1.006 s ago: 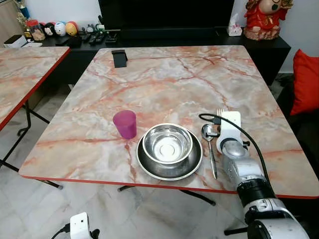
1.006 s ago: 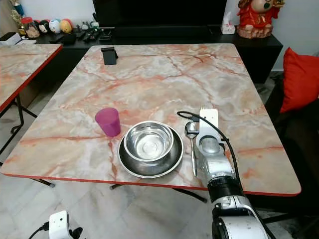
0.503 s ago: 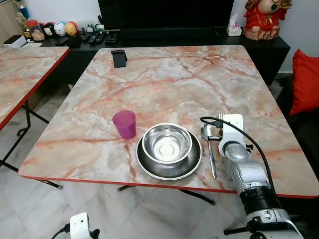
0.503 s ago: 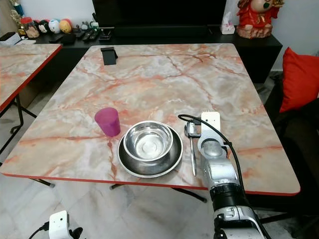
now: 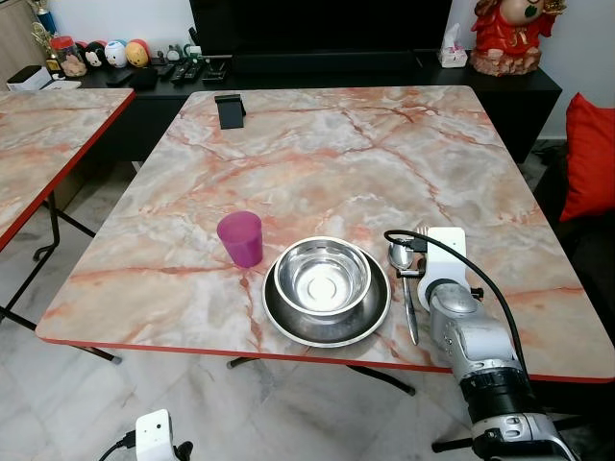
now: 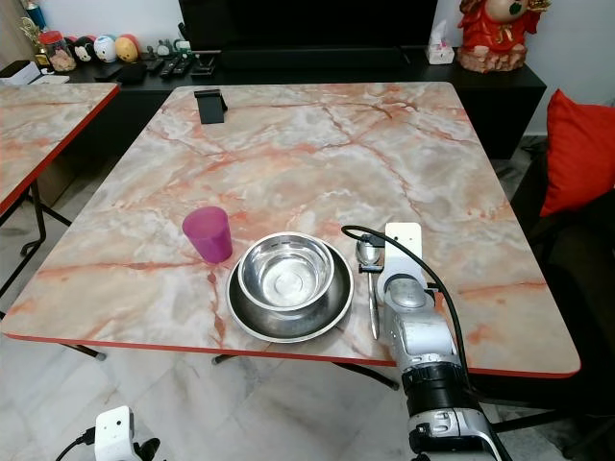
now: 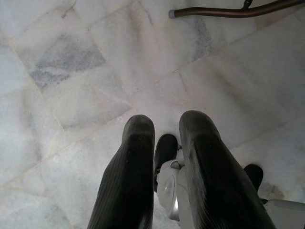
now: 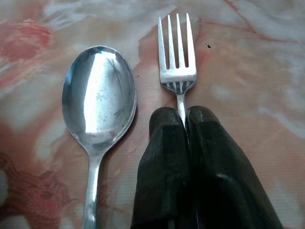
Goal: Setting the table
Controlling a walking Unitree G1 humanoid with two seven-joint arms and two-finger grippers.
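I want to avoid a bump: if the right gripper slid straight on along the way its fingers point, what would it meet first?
Nothing that I can see: past the fork held by the right gripper, bare table lies ahead, though depth is uncertain.

**Marble-patterned table with a place setting**

A square table [image 5: 317, 154] with a pink-veined marble top and red edge. Near its front edge sits a round steel plate [image 5: 327, 309] holding a steel bowl [image 5: 322, 278]. A translucent pink plastic cup [image 5: 240, 238] stands just left. A steel spoon [image 8: 97, 109] and steel fork [image 8: 176, 52] lie side by side right of the plate. A small black stand [image 5: 229, 110] rests at the far left corner.
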